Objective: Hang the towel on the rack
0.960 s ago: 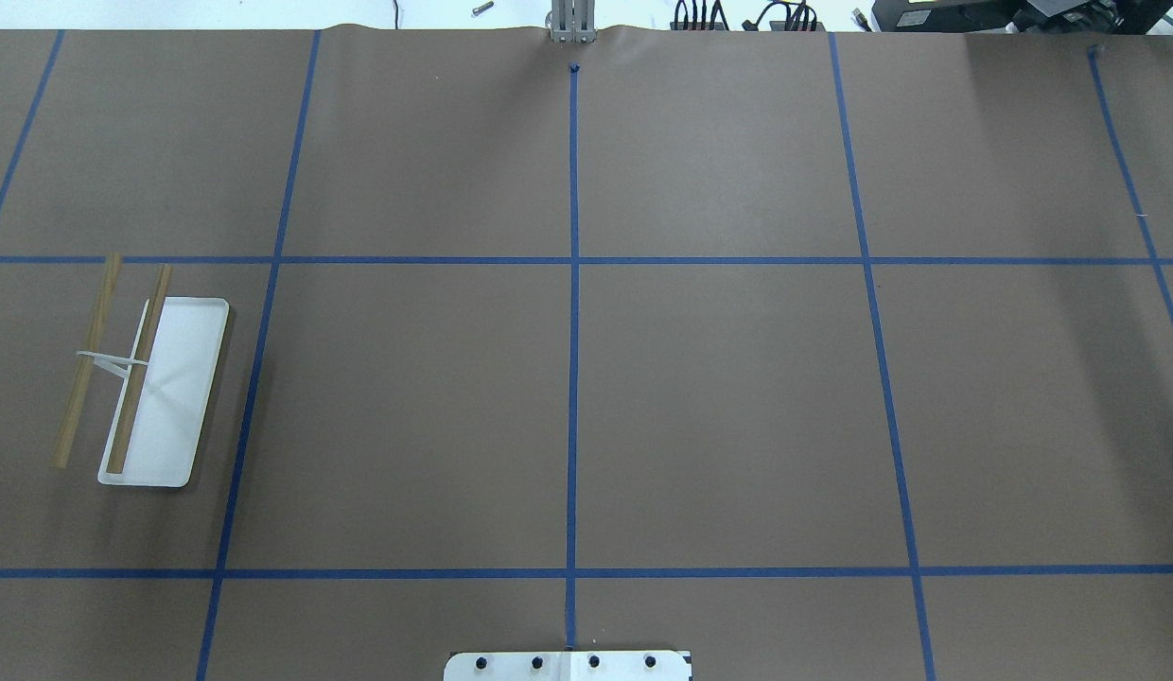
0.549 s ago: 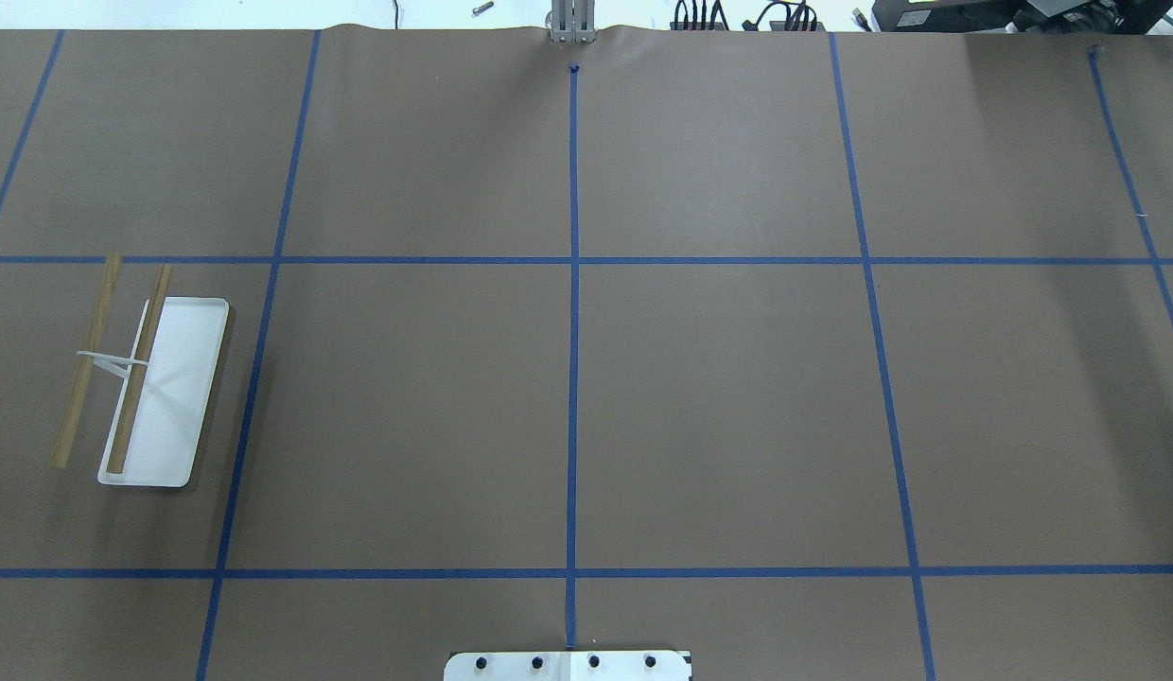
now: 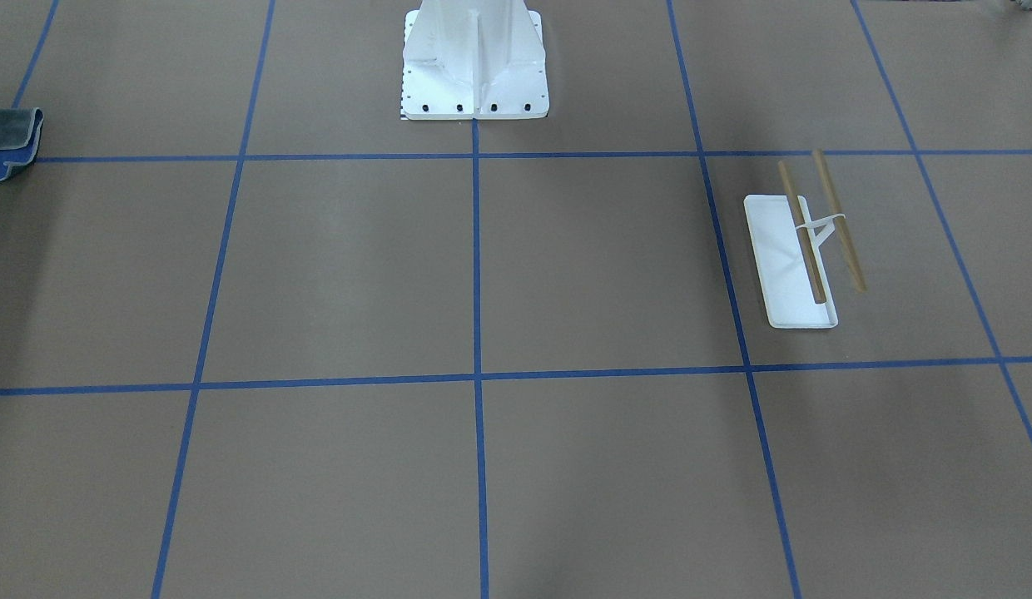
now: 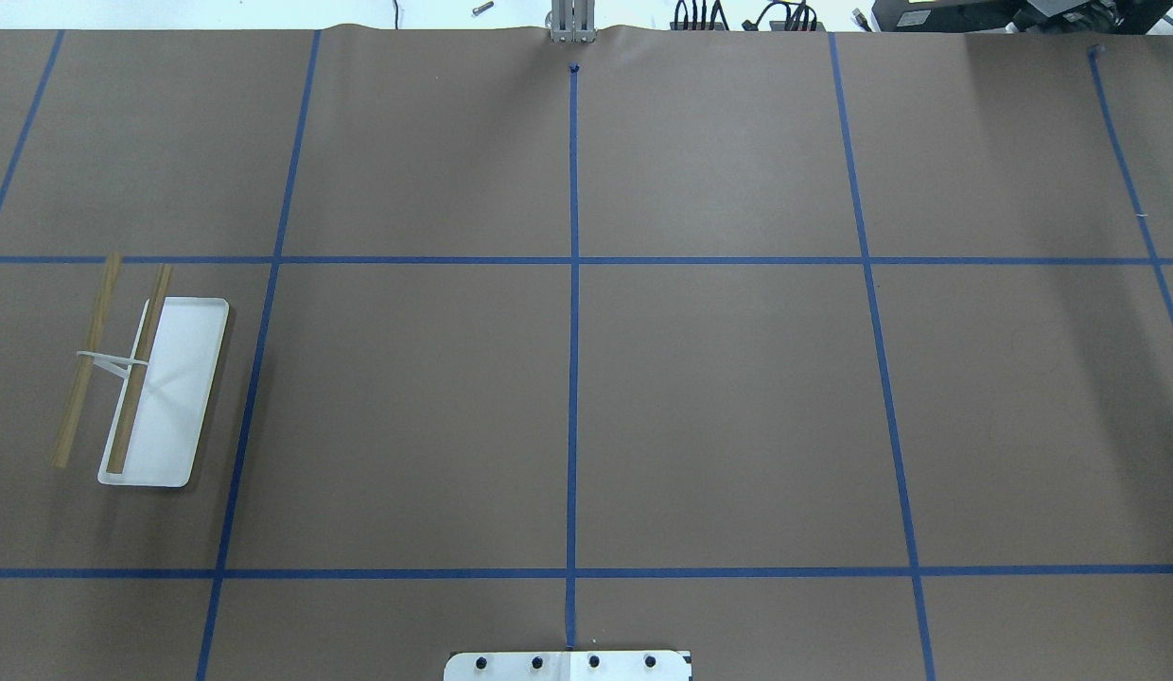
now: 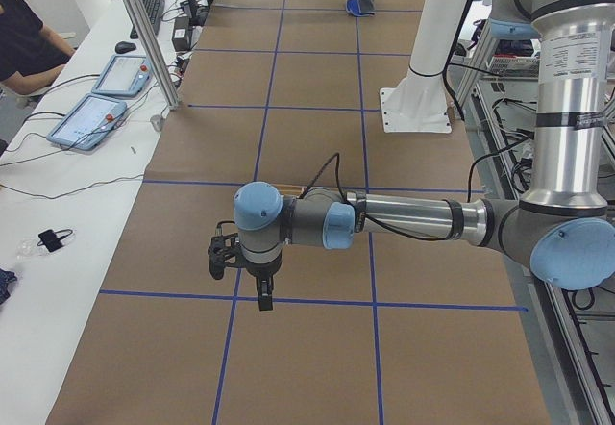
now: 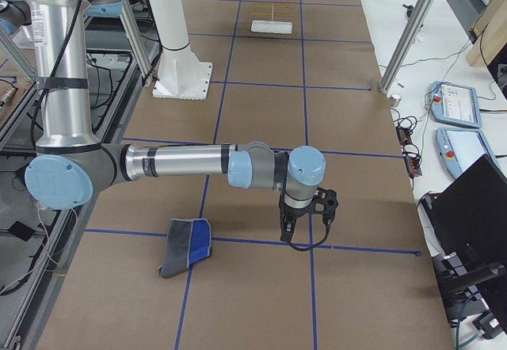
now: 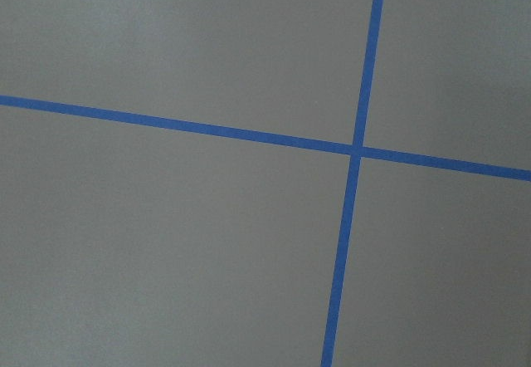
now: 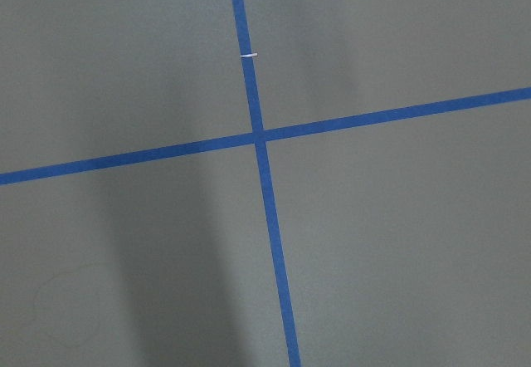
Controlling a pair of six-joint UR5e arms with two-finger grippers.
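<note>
The towel (image 6: 186, 247), folded with blue and dark grey showing, lies on the brown table at the robot's far right end. It also shows at the left edge of the front view (image 3: 8, 141) and far off in the left view (image 5: 361, 5). It is outside the overhead view. The rack (image 4: 161, 388), a white tray with two tan rods, stands empty at the robot's left end (image 3: 791, 258). The right gripper (image 6: 289, 233) hangs above the table, beside the towel and apart from it. The left gripper (image 5: 263, 298) hangs above the table's left end. I cannot tell whether either is open or shut.
The white bolted robot pedestal (image 3: 474, 62) stands at the table's robot side. Blue tape lines grid the brown paper. An aluminium post (image 5: 144, 31), control tablets (image 5: 91, 117) and a seated operator (image 5: 24, 40) are along the far side. A laptop (image 6: 467, 207) sits on the far side, near the right end.
</note>
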